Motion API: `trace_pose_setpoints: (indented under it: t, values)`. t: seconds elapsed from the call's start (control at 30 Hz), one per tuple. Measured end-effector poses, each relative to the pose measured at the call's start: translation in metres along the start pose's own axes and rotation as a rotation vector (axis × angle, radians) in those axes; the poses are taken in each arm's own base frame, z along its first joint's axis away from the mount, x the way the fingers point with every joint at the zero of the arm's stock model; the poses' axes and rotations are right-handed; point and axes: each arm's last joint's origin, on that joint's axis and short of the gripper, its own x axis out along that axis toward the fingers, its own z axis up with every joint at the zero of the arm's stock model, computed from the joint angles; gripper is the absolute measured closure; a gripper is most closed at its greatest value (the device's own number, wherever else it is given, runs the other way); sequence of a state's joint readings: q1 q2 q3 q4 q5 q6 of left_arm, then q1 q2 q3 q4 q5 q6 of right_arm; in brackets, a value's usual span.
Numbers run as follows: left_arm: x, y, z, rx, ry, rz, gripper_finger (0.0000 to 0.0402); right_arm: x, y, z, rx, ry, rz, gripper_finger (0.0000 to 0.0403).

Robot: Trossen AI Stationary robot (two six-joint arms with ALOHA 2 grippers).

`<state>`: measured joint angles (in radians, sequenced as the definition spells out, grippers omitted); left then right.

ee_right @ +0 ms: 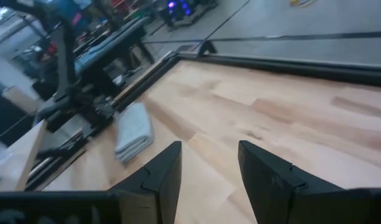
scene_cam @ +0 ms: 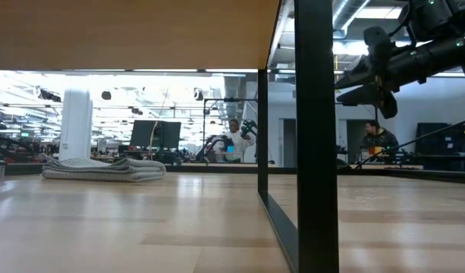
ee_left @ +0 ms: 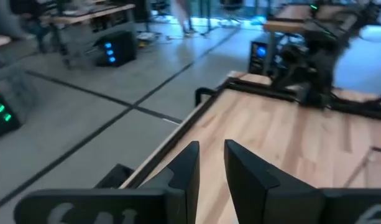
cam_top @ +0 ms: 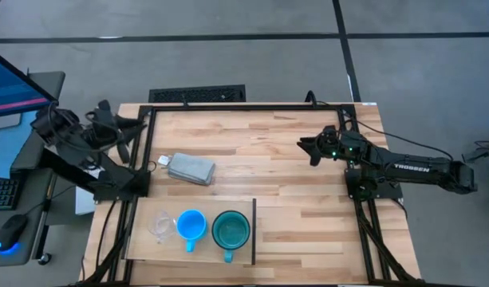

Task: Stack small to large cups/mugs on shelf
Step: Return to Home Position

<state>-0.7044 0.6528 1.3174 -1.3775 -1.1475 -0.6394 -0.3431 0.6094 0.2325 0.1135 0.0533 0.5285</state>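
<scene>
In the high view three vessels stand upright in a row on the shelf (cam_top: 140, 247), a light-wood board at the table's near edge. They are a small clear cup (cam_top: 160, 226), a blue handled mug (cam_top: 191, 226) and a larger teal mug (cam_top: 230, 229), side by side, none inside another. My left gripper (cam_top: 140, 126) (ee_left: 212, 165) is moving at the table's far left corner, fingers a little apart. My right gripper (cam_top: 308, 148) (ee_right: 209, 165) hovers open above the table's right half, pointing left. Neither is near the cups.
A grey folded cloth-like block (cam_top: 191, 168) (scene_cam: 103, 168) (ee_right: 133, 130) lies on the table behind the shelf. The low view looks under the shelf board (scene_cam: 133, 34), past its dark post (scene_cam: 315, 136). A black frame rail (cam_top: 252, 106) borders the table. People sit in the room beyond.
</scene>
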Motion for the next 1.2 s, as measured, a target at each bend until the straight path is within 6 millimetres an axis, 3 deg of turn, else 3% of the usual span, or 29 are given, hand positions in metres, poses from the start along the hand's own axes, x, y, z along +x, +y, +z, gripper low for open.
trace_pose_setpoints:
  t: [0.37,0.53,0.9,1.2]
  values:
    - [0.003,0.021,-0.034,-0.117,-0.1,0.152,0.0335,0.0,-0.014,0.008,0.004,-0.077,-0.139,0.0223]
    - [0.009,0.022,-0.054,-0.186,-0.164,0.213,0.0335,-0.002,-0.025,0.014,-0.003,-0.062,-0.108,0.0238]
    - [0.021,0.012,-0.083,-0.165,-0.226,0.281,0.0337,-0.009,-0.042,0.035,-0.023,-0.159,-0.017,0.0289]
    - [0.034,-0.005,-0.11,-0.191,-0.274,0.306,0.0385,-0.011,-0.045,0.037,-0.019,-0.14,0.025,0.0291]
